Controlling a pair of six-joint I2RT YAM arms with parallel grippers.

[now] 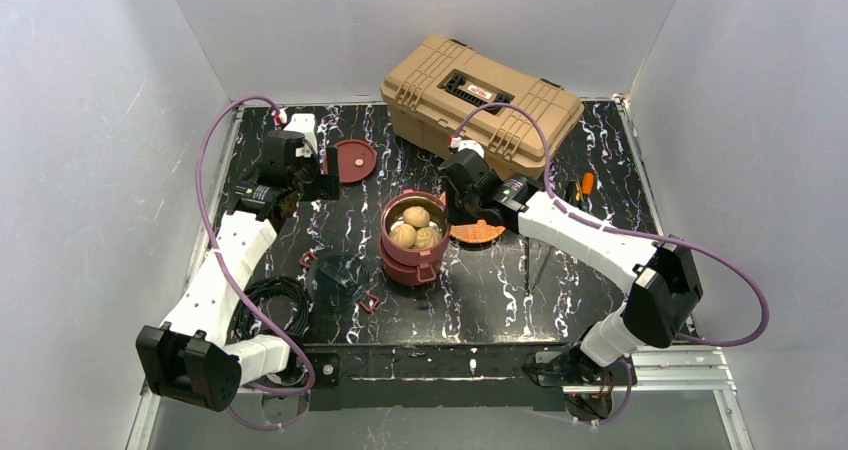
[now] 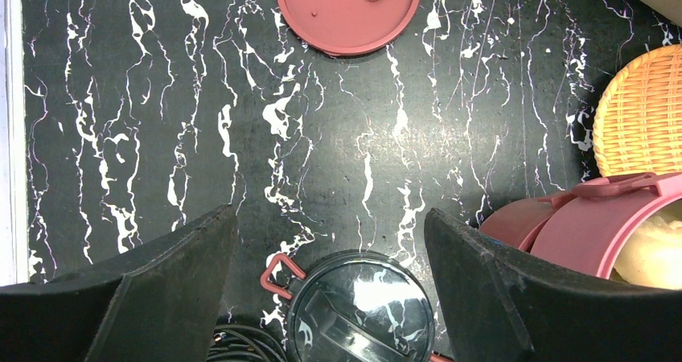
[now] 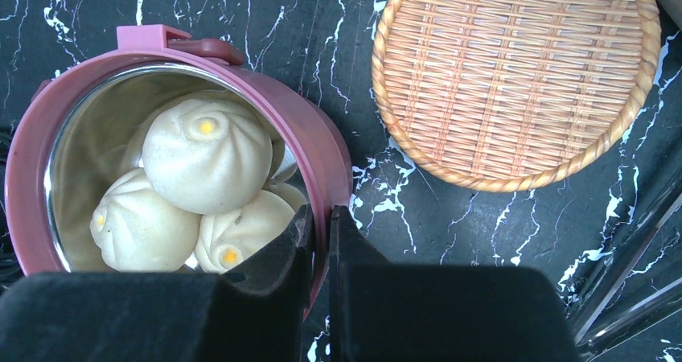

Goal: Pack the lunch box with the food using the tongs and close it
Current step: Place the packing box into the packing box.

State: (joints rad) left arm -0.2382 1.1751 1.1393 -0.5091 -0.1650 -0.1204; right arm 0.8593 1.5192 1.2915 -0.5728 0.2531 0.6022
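From above, the lunch box [image 1: 411, 242] stands mid-tabletop [image 1: 560, 280] with buns [image 1: 415, 226] inside. The far toolbox [image 1: 480, 100] bears a red label too small to read.

Left wrist: the left pincer [image 2: 330, 213] gapes wide over bare tabletop, with a lid [image 2: 346, 12] beyond.

Right wrist: the right pincer [image 3: 320, 225] is closed on the lunch box's right wall. A woven plate [image 3: 515, 80] lies beyond, and what are probably the tongs [image 3: 627, 281] lie at right.

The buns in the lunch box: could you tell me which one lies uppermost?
The bun in the middle of the lunch box, its yellow dot facing up: it rests on the other buns.
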